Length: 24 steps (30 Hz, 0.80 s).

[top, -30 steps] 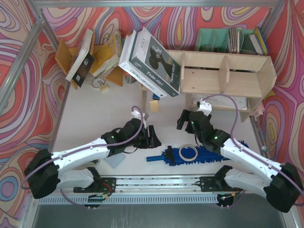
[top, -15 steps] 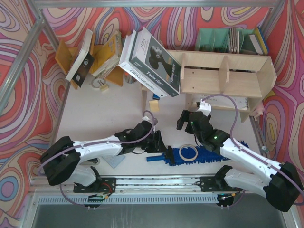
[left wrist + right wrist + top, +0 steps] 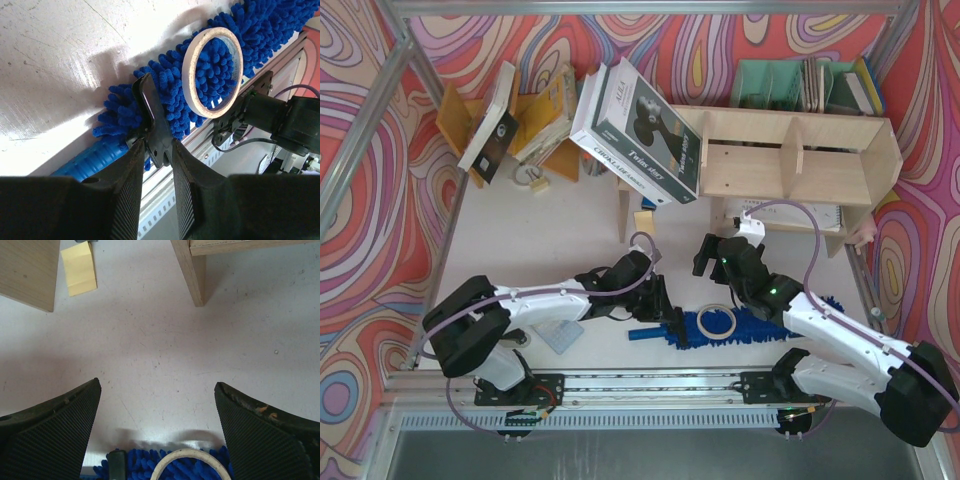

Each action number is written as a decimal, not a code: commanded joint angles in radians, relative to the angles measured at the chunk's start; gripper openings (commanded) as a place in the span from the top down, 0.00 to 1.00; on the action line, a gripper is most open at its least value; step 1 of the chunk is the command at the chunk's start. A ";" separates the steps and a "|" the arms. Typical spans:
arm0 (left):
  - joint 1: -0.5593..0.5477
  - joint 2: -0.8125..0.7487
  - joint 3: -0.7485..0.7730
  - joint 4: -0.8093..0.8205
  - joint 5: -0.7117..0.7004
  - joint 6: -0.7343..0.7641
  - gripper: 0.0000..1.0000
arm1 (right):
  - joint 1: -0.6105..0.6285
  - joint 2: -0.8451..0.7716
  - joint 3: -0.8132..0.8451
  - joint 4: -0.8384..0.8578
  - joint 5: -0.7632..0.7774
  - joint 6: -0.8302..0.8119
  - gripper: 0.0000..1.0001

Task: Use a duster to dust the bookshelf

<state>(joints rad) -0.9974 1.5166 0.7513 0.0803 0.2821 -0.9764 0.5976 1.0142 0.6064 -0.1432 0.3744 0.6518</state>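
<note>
The blue fluffy duster (image 3: 760, 328) lies along the table's front edge with its handle (image 3: 645, 333) pointing left. A tape ring (image 3: 717, 321) rests on its fluff. My left gripper (image 3: 672, 318) is at the duster's neck. In the left wrist view my left gripper (image 3: 157, 145) has its jaws close together, pinching the black neck piece (image 3: 152, 115) next to the fluff (image 3: 250, 30) and the ring (image 3: 187, 62). My right gripper (image 3: 712, 258) hovers open and empty between the duster and the plywood bookshelf (image 3: 800, 160). In the right wrist view my right gripper (image 3: 157, 387) is above bare table, with the fluff (image 3: 135, 465) below it.
A large boxed book (image 3: 640, 120) leans on the bookshelf's left end. An orange book rack (image 3: 545, 120) stands at the back left and a teal organiser (image 3: 790, 85) behind the shelf. A yellow note (image 3: 80, 267) lies by a shelf leg (image 3: 192, 270). A metal rail (image 3: 650, 385) runs along the front.
My left arm has reached right and forward to the duster's neck, and its jaws now sit around the black neck piece. The right arm, duster and tape ring have stayed put.
</note>
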 commanded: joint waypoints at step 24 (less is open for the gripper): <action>-0.005 -0.045 0.054 -0.172 -0.121 0.072 0.97 | 0.007 -0.031 -0.011 -0.018 0.052 0.004 0.16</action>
<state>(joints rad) -1.0012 1.5463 0.7856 0.0364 0.2623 -0.9642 0.5976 1.0061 0.6064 -0.1440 0.3927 0.6518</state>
